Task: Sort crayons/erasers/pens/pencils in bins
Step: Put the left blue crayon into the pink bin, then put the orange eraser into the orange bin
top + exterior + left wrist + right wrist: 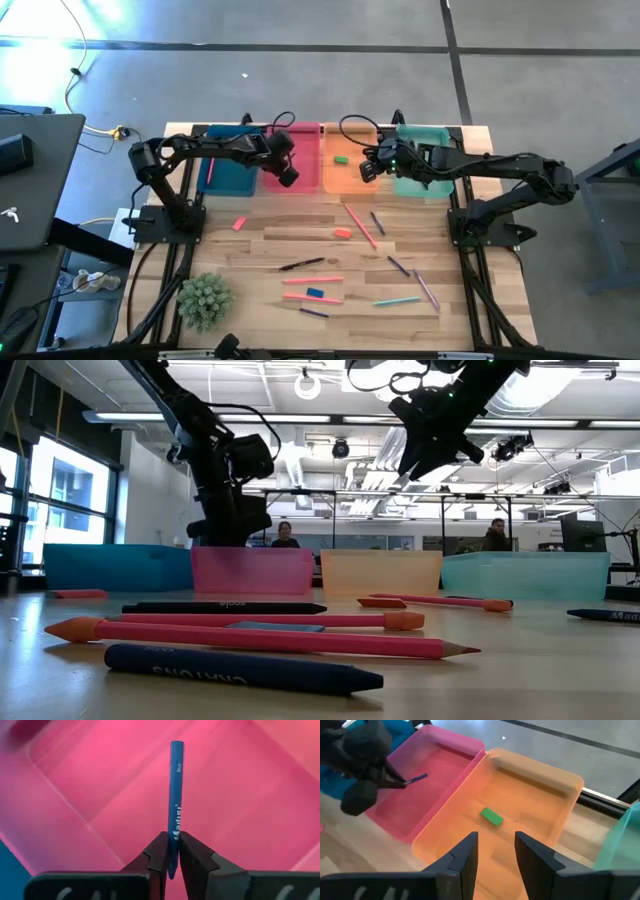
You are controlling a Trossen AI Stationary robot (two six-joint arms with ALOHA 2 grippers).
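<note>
The left gripper [173, 857], jaws clamped on 1 blue crayon [175, 795], should release low over the pink bin [300, 135], while the right gripper [495, 845] hovers open above the orange bin [570, 782].

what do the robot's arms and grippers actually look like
Two dark, near-black jointed arms on black base frames bolted to the wooden table, with black cables looping over the wrists. The left gripper has two angular matte-black fingers; the right gripper has the same. Small green lights glow near the right wrist.
</note>
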